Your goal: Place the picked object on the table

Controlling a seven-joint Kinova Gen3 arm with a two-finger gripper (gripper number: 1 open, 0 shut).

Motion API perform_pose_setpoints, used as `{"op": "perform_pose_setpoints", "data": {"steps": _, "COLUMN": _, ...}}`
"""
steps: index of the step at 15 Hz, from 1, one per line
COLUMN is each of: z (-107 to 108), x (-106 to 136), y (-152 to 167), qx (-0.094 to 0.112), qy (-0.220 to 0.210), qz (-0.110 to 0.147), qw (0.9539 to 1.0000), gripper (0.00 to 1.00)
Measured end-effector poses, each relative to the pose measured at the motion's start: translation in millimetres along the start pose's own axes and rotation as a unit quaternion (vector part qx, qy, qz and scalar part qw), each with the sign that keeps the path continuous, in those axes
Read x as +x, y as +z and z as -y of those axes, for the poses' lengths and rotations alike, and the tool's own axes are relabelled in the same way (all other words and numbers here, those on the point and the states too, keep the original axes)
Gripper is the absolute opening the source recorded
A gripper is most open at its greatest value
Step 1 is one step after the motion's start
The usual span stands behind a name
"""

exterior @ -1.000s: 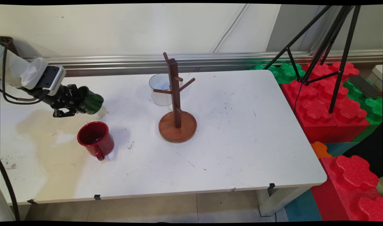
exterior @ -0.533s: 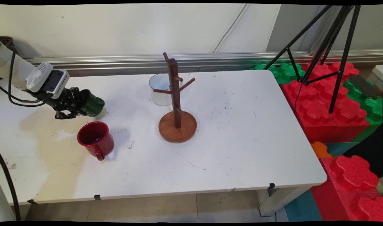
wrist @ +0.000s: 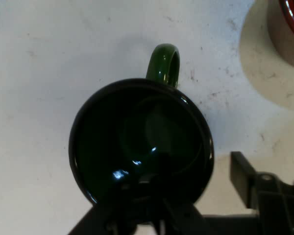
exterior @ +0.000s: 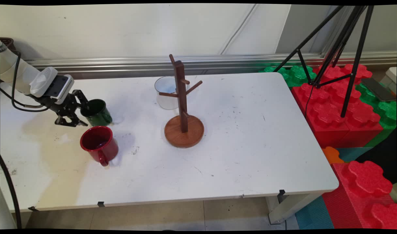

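A dark green mug [exterior: 97,112] stands upright on the white table [exterior: 250,136] at its left side. My gripper [exterior: 85,114] is open, right at the mug's left rim. From the hand view I look down into the green mug [wrist: 137,142], its handle pointing to the top of the picture. One finger [wrist: 245,176] stands apart from the mug's wall on the right, while the other lies dark at the rim near the bottom edge. A red mug [exterior: 99,146] sits just in front, handle toward the near edge, and its rim [wrist: 293,12] shows at the hand view's top right.
A wooden mug tree [exterior: 183,107] with bare pegs stands mid-table on a round base. A white mug [exterior: 166,92] is behind it. Red and green foam blocks [exterior: 341,110] and a black tripod [exterior: 345,58] stand beyond the table's right edge.
The gripper lowered the tilted green mug to the table and turned it upright. Its fingers have opened and let go of the mug.
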Motion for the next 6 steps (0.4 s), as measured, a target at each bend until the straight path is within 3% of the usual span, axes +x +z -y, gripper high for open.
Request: {"op": "perform_pose_setpoints", "data": {"steps": 6, "z": 3.0, "x": 0.3, "y": 2.5, "qx": 0.0, "qy": -0.001, "qz": -0.001, "qw": 1.0, "gripper": 1.0}}
